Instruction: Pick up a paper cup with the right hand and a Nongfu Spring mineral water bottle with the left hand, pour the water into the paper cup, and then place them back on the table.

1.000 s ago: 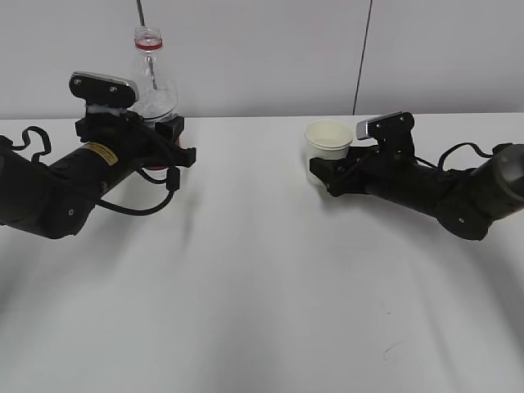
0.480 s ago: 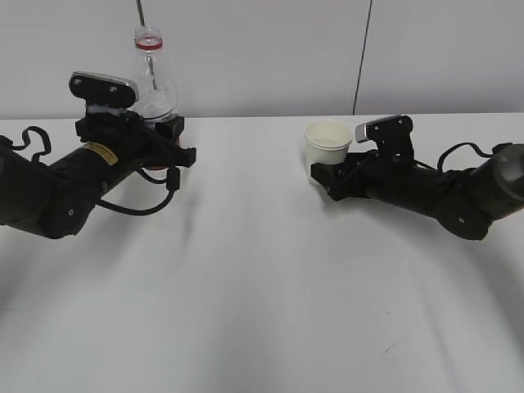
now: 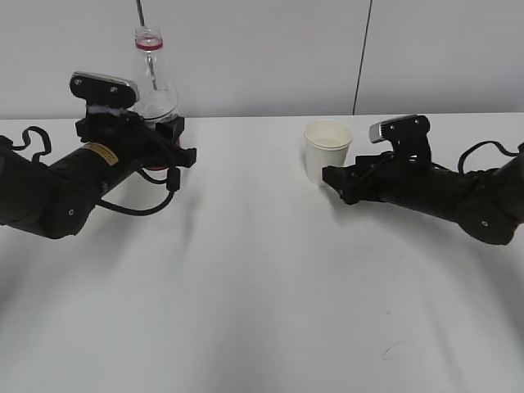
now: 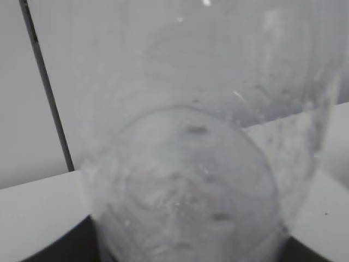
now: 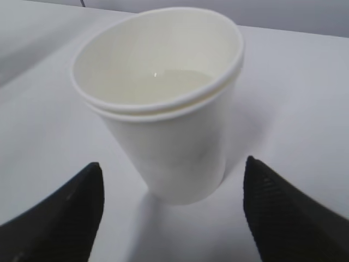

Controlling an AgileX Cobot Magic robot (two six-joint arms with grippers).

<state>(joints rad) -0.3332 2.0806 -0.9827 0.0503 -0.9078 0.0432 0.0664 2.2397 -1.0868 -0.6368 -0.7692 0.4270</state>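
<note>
- We see the right hand [image 3: 331,177] spread wide, empty — the paper cup [image 3: 327,151] holding water [image 5: 174,82] stands free near the table's [image 3: 262,311] far edge.
- The left hand [image 3: 173,141] sits around the Nongfu Spring mineral water bottle [image 3: 152,82]; we cannot tell its grip.

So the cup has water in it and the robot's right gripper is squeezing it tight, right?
Not quite. The paper cup does have water in it, but the right gripper is not squeezing it. The right wrist view shows its fingers spread open on either side, clear of the cup, which stands by itself on the table.
</note>
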